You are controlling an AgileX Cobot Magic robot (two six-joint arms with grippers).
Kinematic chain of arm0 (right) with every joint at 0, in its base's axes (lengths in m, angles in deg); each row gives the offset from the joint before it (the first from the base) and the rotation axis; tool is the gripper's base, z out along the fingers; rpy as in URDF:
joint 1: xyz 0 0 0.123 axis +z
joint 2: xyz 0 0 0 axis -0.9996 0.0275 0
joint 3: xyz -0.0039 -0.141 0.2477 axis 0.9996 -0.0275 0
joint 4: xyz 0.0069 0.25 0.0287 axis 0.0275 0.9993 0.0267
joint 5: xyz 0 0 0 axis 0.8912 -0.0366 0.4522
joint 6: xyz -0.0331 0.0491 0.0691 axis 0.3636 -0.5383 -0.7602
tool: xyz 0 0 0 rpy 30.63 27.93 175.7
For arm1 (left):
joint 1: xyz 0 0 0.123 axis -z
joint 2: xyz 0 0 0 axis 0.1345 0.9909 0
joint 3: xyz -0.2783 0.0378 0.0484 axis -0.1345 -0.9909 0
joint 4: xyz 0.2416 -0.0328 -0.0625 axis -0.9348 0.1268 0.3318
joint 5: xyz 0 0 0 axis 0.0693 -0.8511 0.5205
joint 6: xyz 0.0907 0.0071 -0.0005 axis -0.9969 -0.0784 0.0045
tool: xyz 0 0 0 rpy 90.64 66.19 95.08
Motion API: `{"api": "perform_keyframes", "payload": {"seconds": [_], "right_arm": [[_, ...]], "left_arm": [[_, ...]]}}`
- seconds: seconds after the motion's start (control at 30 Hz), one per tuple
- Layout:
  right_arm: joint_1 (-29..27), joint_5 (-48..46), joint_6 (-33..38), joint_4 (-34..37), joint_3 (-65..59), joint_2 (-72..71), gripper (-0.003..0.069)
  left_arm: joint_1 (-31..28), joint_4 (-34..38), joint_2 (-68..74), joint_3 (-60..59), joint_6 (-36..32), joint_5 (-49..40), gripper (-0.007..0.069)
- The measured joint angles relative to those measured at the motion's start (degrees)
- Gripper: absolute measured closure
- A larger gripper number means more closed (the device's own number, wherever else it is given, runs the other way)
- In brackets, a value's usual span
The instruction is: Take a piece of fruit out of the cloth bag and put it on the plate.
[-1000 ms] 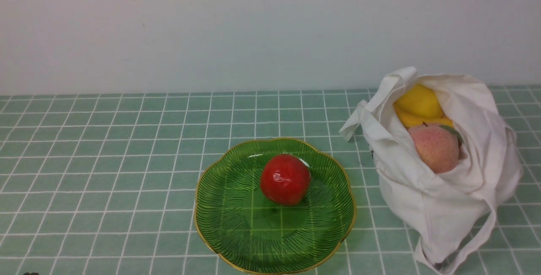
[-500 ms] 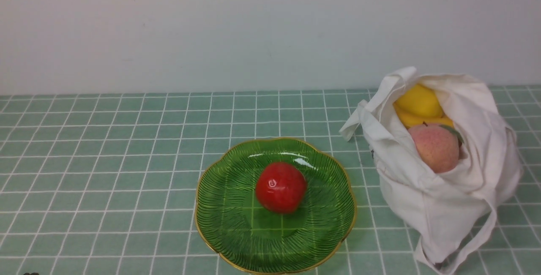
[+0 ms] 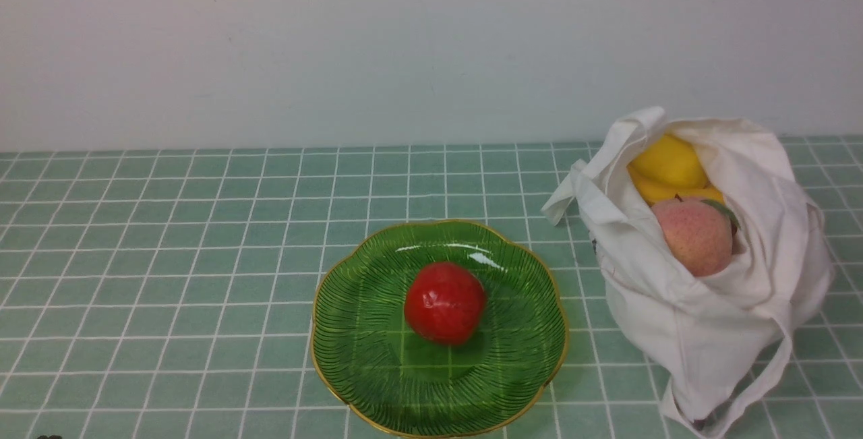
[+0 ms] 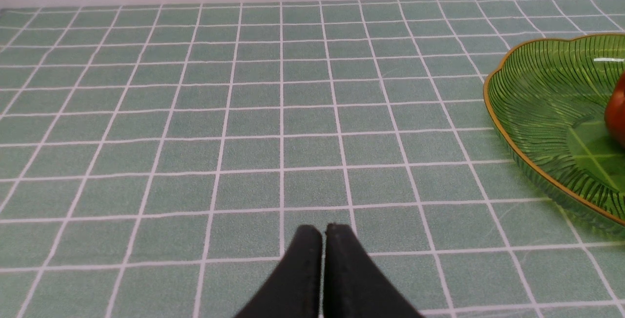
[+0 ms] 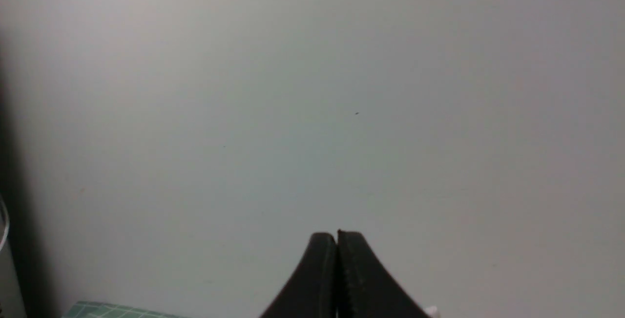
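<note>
Piece of fruit [image 3: 445, 303]: glossy red, round, sits in the plate [image 3: 364, 358], roughly at the plate's middle, a touch toward its far side. Nothing touches it apart from the plate. Bright highlight on its skin.

Plate: green ribbed glass, scalloped gold rim, flat on the green tiled table [image 3: 168, 257], tile lines showing through it.

Cloth bag [image 3: 681, 317]: white, slumped on the table just beside the plate on the robot's right, mouth open toward the camera. A strip of tile shows between bag and plate rim, so they are apart. One strap loops down on the bag's near side, another pokes out toward the plate's far edge.

Inside the bag's mouth: a pinkish peach [image 3: 694, 237] in front, yellow fruits [image 3: 667, 164] behind it, farther from the plate.

Left gripper [image 4: 323, 232]: black fingers pressed together, holding nothing, over bare tile, well apart from the plate.

Right gripper [image 5: 337, 237]: fingers clenched together too, empty, pointed at the plain pale wall [image 3: 337, 48]. Plate not visible in that view, so cannot tell how far it is from the plate. Neither gripper shows in the front view.
</note>
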Motion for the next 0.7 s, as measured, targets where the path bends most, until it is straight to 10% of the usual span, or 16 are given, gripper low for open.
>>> {"api": "perform_keyframes", "payload": {"seconds": [0.3, 0.7], "right_arm": [[-1.4, 1.7, 10.1, 3.0, -8.1, 0.0, 0.0671], [-26.6, 6.4, 10.2, -1.1, -34.2, 0.2, 0.0673]], "left_arm": [[0.0, 0.0, 0.0, 0.0, 0.0, 0.0, 0.0632], [0.0, 0.0, 0.0, 0.0, 0.0, 0.0, 0.0632]]}}
